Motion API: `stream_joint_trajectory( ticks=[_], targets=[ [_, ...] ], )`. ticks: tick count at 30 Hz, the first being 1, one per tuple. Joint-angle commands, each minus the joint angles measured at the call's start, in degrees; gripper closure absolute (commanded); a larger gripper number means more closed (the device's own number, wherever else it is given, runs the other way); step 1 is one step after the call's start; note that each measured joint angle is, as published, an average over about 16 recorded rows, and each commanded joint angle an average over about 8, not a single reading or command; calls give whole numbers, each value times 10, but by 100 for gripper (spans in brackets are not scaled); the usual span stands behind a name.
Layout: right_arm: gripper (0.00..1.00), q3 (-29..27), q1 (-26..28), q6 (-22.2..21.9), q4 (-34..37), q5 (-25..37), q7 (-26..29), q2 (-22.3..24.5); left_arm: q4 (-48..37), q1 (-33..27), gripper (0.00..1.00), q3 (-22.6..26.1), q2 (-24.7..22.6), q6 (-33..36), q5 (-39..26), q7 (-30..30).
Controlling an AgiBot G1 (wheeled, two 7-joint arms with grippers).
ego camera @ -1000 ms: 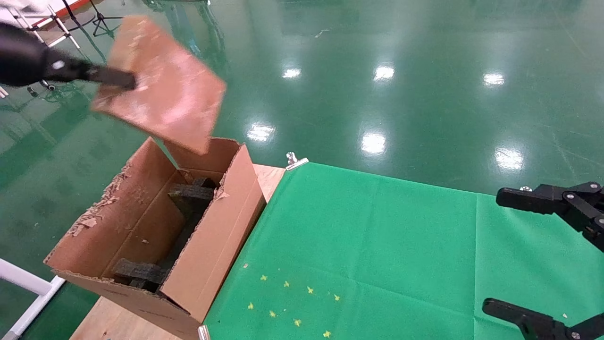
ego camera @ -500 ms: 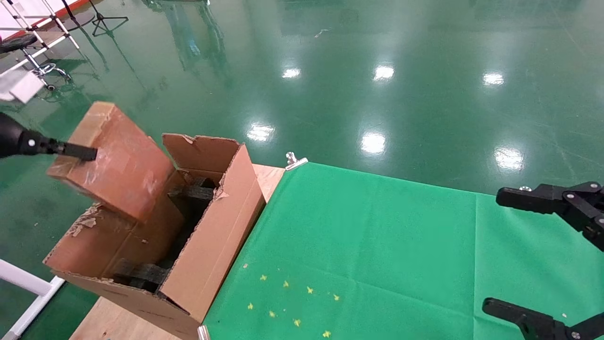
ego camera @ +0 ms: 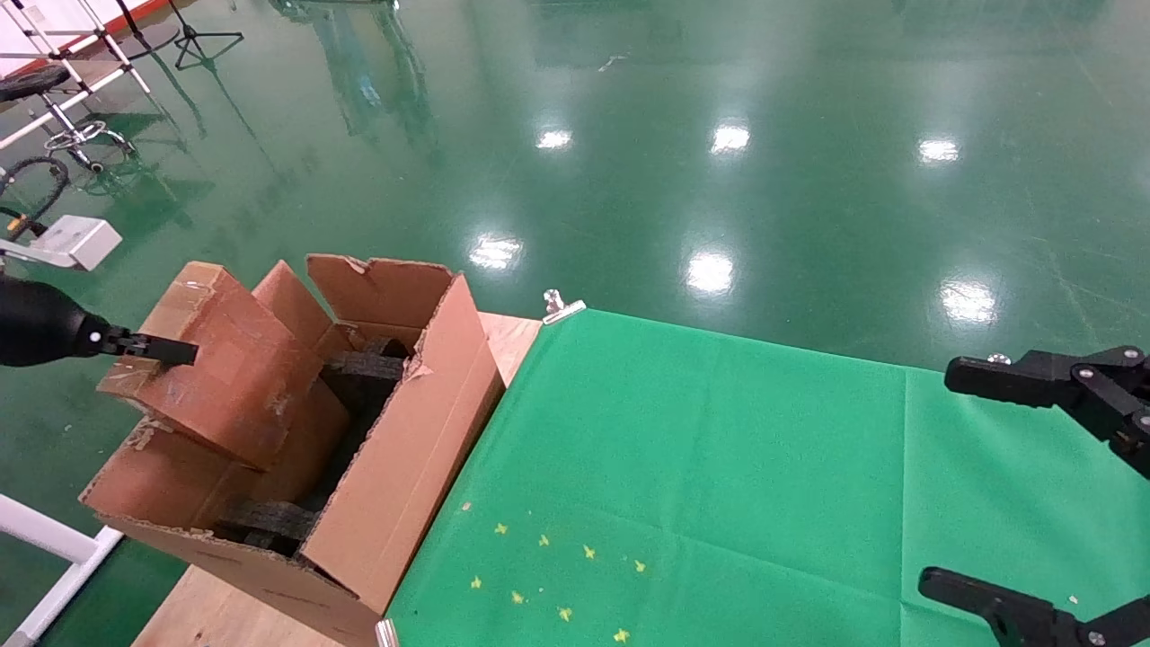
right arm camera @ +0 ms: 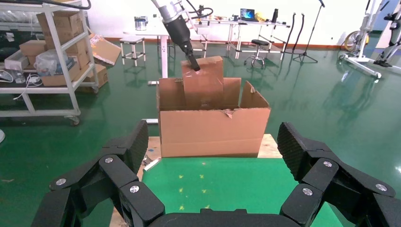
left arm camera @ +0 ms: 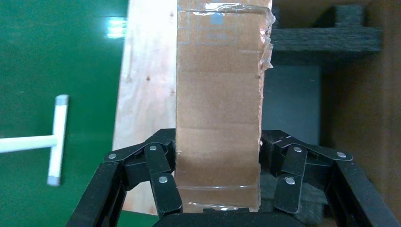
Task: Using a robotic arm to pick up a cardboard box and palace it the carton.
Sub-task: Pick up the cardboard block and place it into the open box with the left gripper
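the left gripper (left arm camera: 217, 189) is clamping the cardboard box (ego camera: 220, 359) between its fingers (left arm camera: 163, 179), holding it tilted and partly lowered into the open top of the carton (ego camera: 404, 467), above the black foam blocks (ego camera: 364, 368). the carton is sitting at the left end of the desk (ego camera: 512, 337), beside the green cloth (ego camera: 719, 476). the right gripper (ego camera: 1033, 485) is hovering over the cloth's right side, well apart from the carton, fingers spread wide and gripping nothing.

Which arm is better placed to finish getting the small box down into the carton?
Left. Its hand already grips the cardboard box, partly inside the carton. The right hand is open over the green cloth, far away.
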State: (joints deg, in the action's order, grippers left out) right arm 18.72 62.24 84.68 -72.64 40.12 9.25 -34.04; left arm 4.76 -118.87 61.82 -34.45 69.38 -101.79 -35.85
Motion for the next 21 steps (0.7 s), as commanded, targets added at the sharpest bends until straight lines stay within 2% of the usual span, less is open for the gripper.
stream_joint_trajectory(
  ticks=[1,7,21],
  targets=[
    [0,0,0,0,0,0,0,0,-12,12,100,-1,-6,-19,1,4],
    [0,0,0,0,0,0,0,0,-29,42,100,-5,-24,-51,7,5],
    [0,0,0,0,0,0,0,0,-46,82,100,-3,-53,-43,6,5]
  ],
)
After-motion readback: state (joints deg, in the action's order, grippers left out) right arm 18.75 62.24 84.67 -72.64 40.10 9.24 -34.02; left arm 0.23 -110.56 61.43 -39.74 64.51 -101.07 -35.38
